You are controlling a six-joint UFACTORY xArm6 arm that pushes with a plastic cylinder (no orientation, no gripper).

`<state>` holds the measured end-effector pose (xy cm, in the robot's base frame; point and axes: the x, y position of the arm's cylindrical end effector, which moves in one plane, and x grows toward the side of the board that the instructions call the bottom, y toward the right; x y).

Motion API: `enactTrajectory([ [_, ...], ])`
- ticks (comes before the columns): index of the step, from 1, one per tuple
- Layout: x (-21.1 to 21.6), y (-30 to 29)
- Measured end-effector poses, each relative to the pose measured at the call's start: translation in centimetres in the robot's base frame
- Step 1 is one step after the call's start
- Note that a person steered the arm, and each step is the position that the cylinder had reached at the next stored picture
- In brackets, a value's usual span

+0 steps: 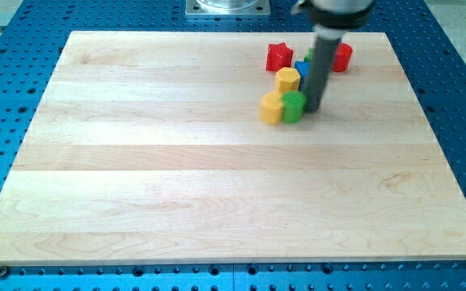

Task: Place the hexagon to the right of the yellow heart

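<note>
A yellow block (272, 107), its shape blurred, sits in the upper right part of the wooden board (176, 178). A green block (294, 106) touches its right side. A second yellow block (288, 78), roughly hexagonal, lies just above them. My dark rod comes down from the view's top, and my tip (312, 110) stands against the green block's right side. The rod hides part of what lies behind it.
A red star (278, 56) lies near the board's top edge. A blue block (301, 66) sits between the upper yellow block and the rod. A red block (343, 56) shows to the right of the rod. Blue perforated table (459, 97) surrounds the board.
</note>
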<state>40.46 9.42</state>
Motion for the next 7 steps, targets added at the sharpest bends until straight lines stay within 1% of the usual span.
enactTrajectory([
  [1, 2.4, -1.0],
  [2, 5.7, -6.4],
  [3, 6.0, -9.6],
  [4, 1.6, -3.9],
  [5, 0.1, -2.1],
  [6, -3.3, 3.8],
  [7, -7.5, 7.7],
])
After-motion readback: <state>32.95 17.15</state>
